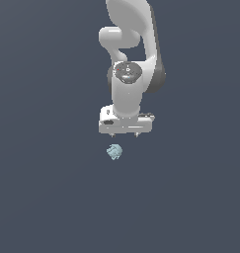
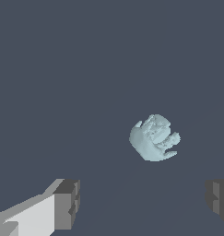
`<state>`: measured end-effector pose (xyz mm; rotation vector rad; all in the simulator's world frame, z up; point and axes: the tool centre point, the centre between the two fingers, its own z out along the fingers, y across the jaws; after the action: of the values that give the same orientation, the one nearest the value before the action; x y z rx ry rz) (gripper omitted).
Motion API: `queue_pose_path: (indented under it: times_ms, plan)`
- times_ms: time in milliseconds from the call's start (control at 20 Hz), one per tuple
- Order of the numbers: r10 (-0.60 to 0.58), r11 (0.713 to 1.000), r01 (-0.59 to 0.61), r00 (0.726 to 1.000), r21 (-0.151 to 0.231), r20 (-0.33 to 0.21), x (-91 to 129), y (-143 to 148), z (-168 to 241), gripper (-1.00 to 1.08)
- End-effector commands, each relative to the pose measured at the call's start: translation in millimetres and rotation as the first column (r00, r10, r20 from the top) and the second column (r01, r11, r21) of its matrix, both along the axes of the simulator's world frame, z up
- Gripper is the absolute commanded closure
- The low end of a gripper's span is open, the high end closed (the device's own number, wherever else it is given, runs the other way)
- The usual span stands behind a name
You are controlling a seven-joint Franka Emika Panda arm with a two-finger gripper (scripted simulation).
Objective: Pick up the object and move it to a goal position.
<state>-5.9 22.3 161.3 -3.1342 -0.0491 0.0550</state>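
One object [image 1: 114, 151] lies on the dark floor [image 1: 42, 197], clear of my single pincer [image 1: 124, 134], whose two fingers [image 2: 67, 203] are spread wide apart, grasping nothing.

white arm [image 1: 127, 74], hand [image 2: 141, 205] spread wide, empty

Object [image 1: 114, 151] just below the tool [image 1: 124, 134], toward the exterior view's left.
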Motion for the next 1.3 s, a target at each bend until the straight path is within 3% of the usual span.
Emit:
queue_pose_path:
  times_ms: [0, 500, 1250]
  plan:
    - [0.000, 1.000, 0.000, 1.000, 0.000, 0.000, 0.0, 0.0, 0.0, -0.92]
    - [0.055, 0.998, -0.054, 0.997, -0.023, 0.047, 12.3, 5.5, 17.3, -0.92]
    - [0.154, 0.988, -0.153, 0.987, -0.024, 0.041, 12.9, -3.7, 2.0, -0.92]
